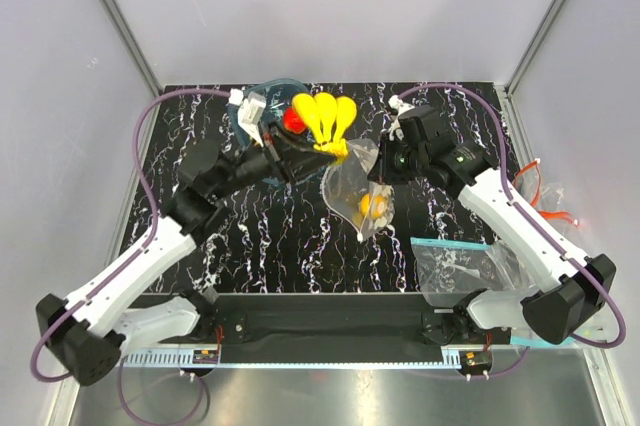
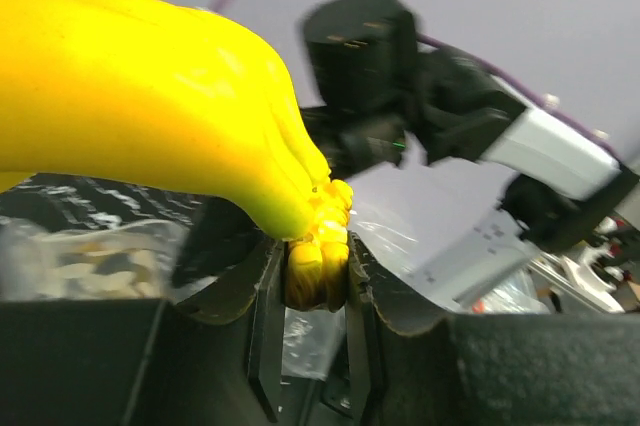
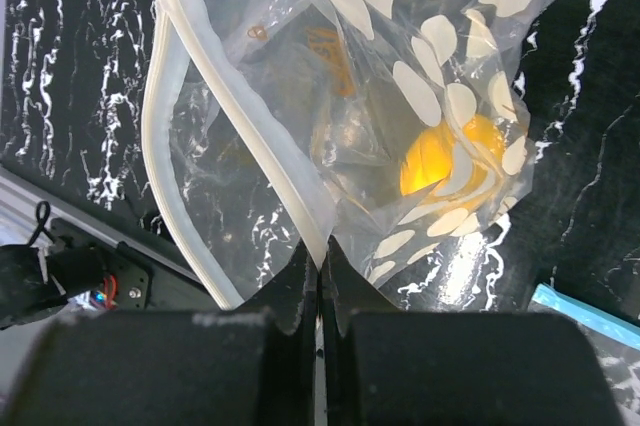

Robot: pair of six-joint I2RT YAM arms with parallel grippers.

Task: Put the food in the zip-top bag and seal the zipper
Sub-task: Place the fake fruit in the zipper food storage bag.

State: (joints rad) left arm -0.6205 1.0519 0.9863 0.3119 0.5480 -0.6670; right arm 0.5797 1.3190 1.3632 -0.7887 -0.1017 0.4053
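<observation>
**Banana bunch pinched by its stem, bag gripped at its mouth**

The left gripper (image 2: 318,291) is clamped on the knobbly stem of the banana bunch (image 2: 150,86). The smooth, glossy yellow fruits fan out beyond its fingertips, clear of the table (image 1: 250,236). A round red piece (image 1: 293,120) lies beside the bunch, on the far side of this gripper.

The right gripper (image 3: 318,271) has its jaws pressed together on the zip-top bag (image 3: 440,66), biting the film where the zipper (image 3: 245,106) reaches the fingertips. From there the pale, ribbed strips run away from the tips and stand apart, so the mouth gapes. The bag is clear and crinkly, printed with white oval dots. Yellow lemon-like pieces (image 3: 445,158) sit inside it, ahead of the tips. The bag's mouth is just beside the left gripper's stem hold.

A plain clear bag (image 1: 465,264) with a teal strip lies flat on the near side of the right gripper, on the black, white-veined tabletop.
</observation>
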